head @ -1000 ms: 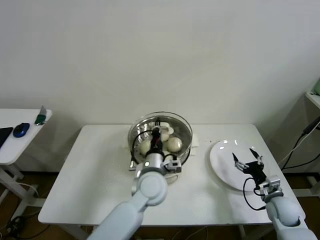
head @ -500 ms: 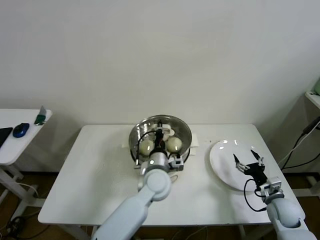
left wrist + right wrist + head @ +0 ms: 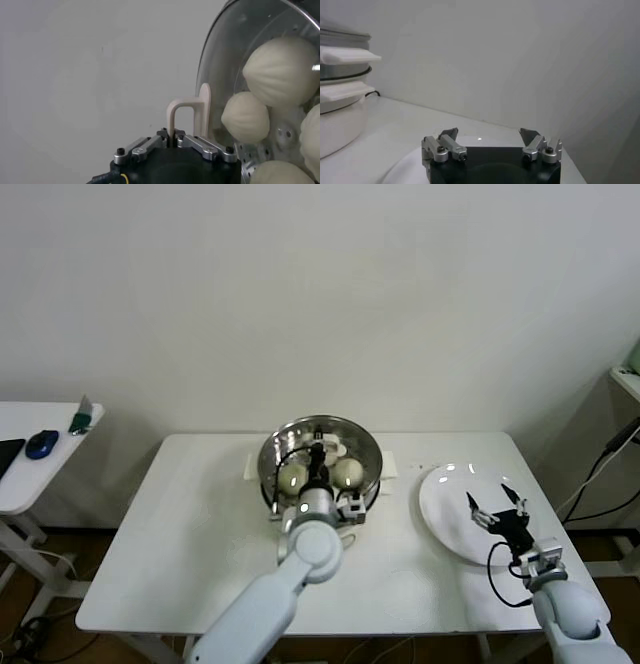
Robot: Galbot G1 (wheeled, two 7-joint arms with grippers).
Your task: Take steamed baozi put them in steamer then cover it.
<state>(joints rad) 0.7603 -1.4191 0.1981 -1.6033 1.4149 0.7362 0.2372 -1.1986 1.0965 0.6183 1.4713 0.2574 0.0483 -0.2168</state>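
The steel steamer [image 3: 372, 452] stands at the back middle of the white table. Its glass lid [image 3: 235, 60] lies over it, and through the glass I see several cream-white baozi [image 3: 282, 70], two of them also in the head view [image 3: 347, 472]. My left gripper [image 3: 315, 454] reaches over the steamer and is shut on the lid's beige loop handle [image 3: 187, 107], which sits between its jaws [image 3: 173, 134]. My right gripper [image 3: 495, 509] hovers open over the white plate [image 3: 445, 504], with nothing between its fingers [image 3: 490, 135]. The plate holds no buns.
A side table [image 3: 30, 474] at the far left carries a blue mouse [image 3: 42, 444] and a green object [image 3: 80, 422]. Black cables [image 3: 605, 474] hang past the table's right edge. The wall runs close behind the steamer.
The lid, held higher and nearer me a second ago, has come down level onto the steamer's rim with my left gripper still on its handle. The right arm has stayed put.
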